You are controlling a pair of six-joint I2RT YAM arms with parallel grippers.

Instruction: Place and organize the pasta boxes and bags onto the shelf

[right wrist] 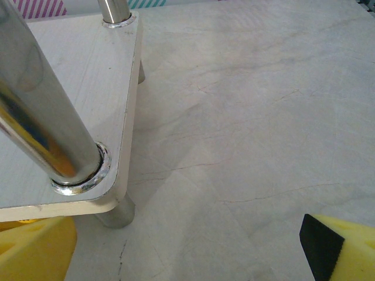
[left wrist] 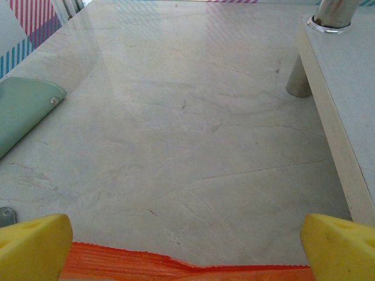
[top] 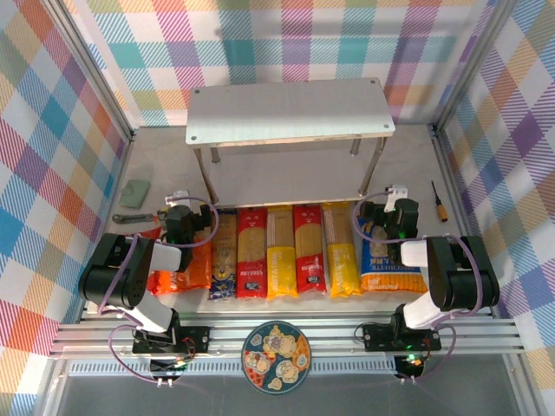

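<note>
Seven packs lie in one row on the tabletop (top: pixel 160 156), just short of the shelf (top: pixel 290 113), with their long axes pointing at it. The left gripper (top: pixel 178 218), jaws wide apart and empty, sits over the far end of the crinkly orange bag (top: pixel 192 276). Next come the tan box (top: pixel 225 256), red box (top: pixel 251 251), yellow box (top: pixel 281 256), second red box (top: pixel 308 250) and second yellow box (top: pixel 342 251), all flat and glossy. The right gripper (top: pixel 390 212), also spread and empty, is over the blue bag (top: pixel 392 269).
</note>
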